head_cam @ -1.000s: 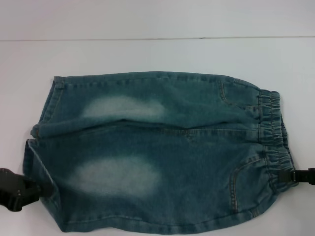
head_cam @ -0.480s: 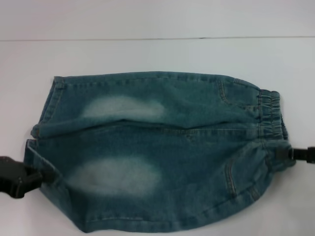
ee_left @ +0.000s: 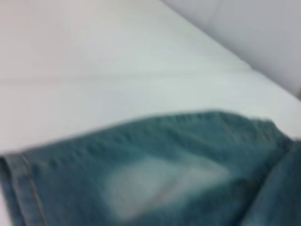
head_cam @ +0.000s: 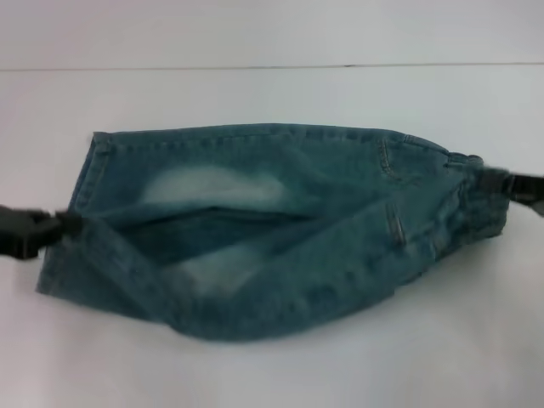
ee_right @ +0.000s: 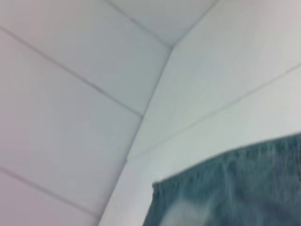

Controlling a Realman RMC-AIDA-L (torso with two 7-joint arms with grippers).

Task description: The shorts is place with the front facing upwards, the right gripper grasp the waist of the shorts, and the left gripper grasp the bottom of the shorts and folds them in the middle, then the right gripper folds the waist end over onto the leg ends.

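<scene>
Denim: one pair of shorts (head_cam: 280, 229) on the counter (head_cam: 255, 93), my left claw (head_cam: 64, 225) pinching its hem (head_cam: 81, 225), my right claw (head_cam: 493, 183) pinching its waist (head_cam: 472, 191).

One shorts (head_cam: 280, 229); two pincers: left pincer (head_cam: 68, 225), right pincer (head_cam: 489, 183).

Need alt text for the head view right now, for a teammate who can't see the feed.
Blue-green denim shorts lie sideways on a white table, their near half lifted and folding over the far half. The left gripper grips the hem end, the right gripper the waistband end.
</scene>
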